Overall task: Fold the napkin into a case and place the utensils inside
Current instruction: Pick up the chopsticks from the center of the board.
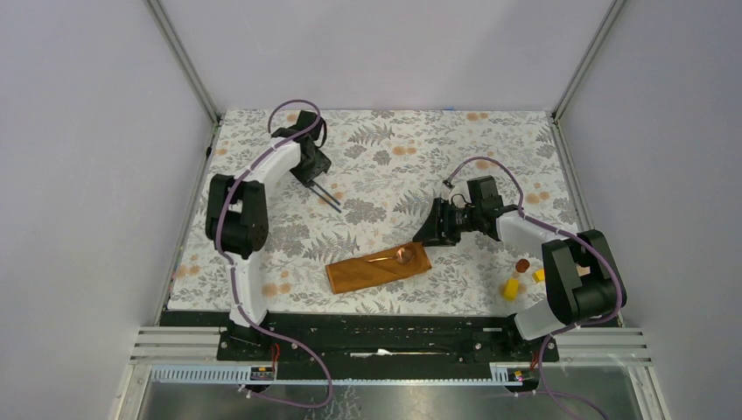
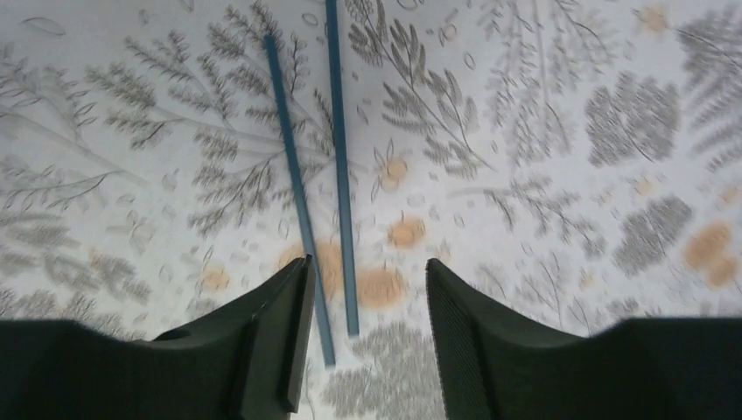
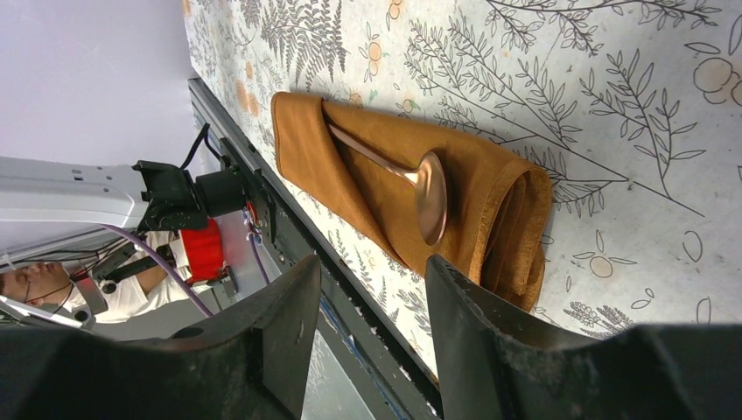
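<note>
Closest to the arm bases, the rust-orange napkin case (image 1: 359, 273) lies flat on the floral tablecloth (image 1: 385, 157) near the front edge of the desk, a narrow strip running slightly slanted. The copper spoon (image 1: 398, 256) is tucked in the diagonal pocket, with its round bowl sticking out toward the case's right end. Off to the right, two small yellow blocks (image 1: 510, 288) sit by the right arm's base. Just past the case's right end is the right pincer (image 3: 372, 262), fingers spread, nothing between them, aimed at the spoon bowl. Farther back on the left, the left pincer (image 2: 367, 289) hangs low over the cloth with its fingers apart. The two thin grey-blue rods (image 2: 341, 175) lie side by side on the tablecloth, their near ends in that gap.
</note>
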### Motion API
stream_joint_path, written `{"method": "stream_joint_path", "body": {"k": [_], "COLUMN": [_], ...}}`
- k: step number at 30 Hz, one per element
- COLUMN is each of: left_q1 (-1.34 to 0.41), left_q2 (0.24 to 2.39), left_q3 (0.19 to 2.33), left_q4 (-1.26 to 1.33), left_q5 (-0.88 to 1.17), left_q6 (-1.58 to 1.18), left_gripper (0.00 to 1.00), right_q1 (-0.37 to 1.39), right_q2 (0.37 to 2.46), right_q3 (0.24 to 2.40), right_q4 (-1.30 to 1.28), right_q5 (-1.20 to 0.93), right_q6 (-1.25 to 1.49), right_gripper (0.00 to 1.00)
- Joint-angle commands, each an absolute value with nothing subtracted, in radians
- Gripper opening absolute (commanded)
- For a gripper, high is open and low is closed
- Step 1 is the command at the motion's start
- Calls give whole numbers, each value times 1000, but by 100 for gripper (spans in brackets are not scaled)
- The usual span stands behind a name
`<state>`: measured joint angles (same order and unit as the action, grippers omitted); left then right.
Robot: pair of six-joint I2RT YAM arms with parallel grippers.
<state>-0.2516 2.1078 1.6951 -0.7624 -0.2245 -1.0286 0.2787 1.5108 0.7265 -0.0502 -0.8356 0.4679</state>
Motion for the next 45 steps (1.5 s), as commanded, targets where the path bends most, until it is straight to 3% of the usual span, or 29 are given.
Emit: {"method": "stream_joint_path", "body": {"k": [1,2,4,15,20,28,37,45], "left_q1": [-237,-229,-216,-216,-216,-214,-216,-235], "left_q2": [1901,1885,1872,2060,2129,2249,2326,2354], "left_q3": [1581,1557,1529,1673,1723,1794,1867,1870], "left_q4": [-724,-723,-722,-911,-935,-1031,-1109,-1072], "left_q5": [-167,-145,-104,-64,-89,-110,-147,-161], "left_q6": [-1100,-1129,-1178,-1341,-1357,-1353,-1323,-1205], "left_gripper": [65,68,96,98,78,68,45,15], "right_q1": [282,282,282,282,282,282,282,281], "right_q2": [1500,1500,1500,1479,1476,1464,1452,1408], "right_q3": [719,718,719,718,714,693,669,698], "right_q4": [-9,-10,-9,27,29,55,135,50], "right_q5": [-875,-877,-880,-882,-882,-883,-892,-823], "right_q6": [479,481,483,494,494,506,556,504], "right_gripper": [54,54,54,53,53,53,53,53]}}
